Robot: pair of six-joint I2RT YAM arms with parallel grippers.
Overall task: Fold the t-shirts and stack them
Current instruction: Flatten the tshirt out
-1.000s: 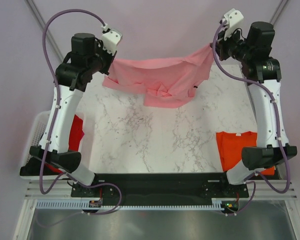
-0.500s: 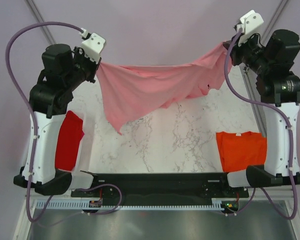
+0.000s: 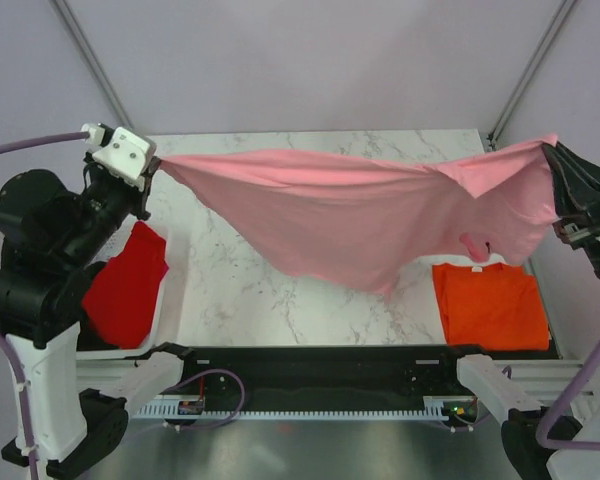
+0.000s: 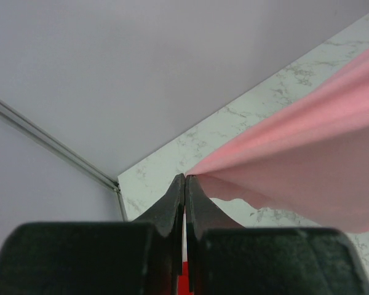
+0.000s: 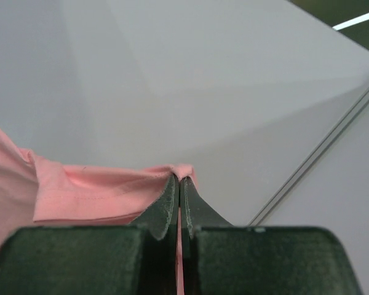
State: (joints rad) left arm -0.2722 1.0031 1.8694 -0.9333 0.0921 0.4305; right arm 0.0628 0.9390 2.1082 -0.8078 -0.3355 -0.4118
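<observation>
The light pink t-shirt (image 3: 360,215) hangs stretched in the air between both grippers, sagging in the middle above the marble table (image 3: 280,300). My left gripper (image 3: 157,163) is shut on its left corner; the left wrist view shows the closed gripper (image 4: 185,178) pinching pink fabric (image 4: 307,166). My right gripper (image 3: 554,150) is shut on its right corner; the right wrist view shows the gripper (image 5: 177,179) gripping a hemmed pink edge (image 5: 92,190). The orange t-shirt (image 3: 490,305) lies folded at the table's right. The red t-shirt (image 3: 125,290) lies at the left, in the basket.
A white lattice basket (image 3: 165,300) stands at the table's left edge with the red shirt in it. A black base rail (image 3: 320,365) runs along the near edge. Frame posts (image 3: 90,60) rise at the back corners.
Both arms have lifted and swung outward and toward the near side, pulling the pink shirt from a bunched hang at the back into a wide taut spread over the table.
</observation>
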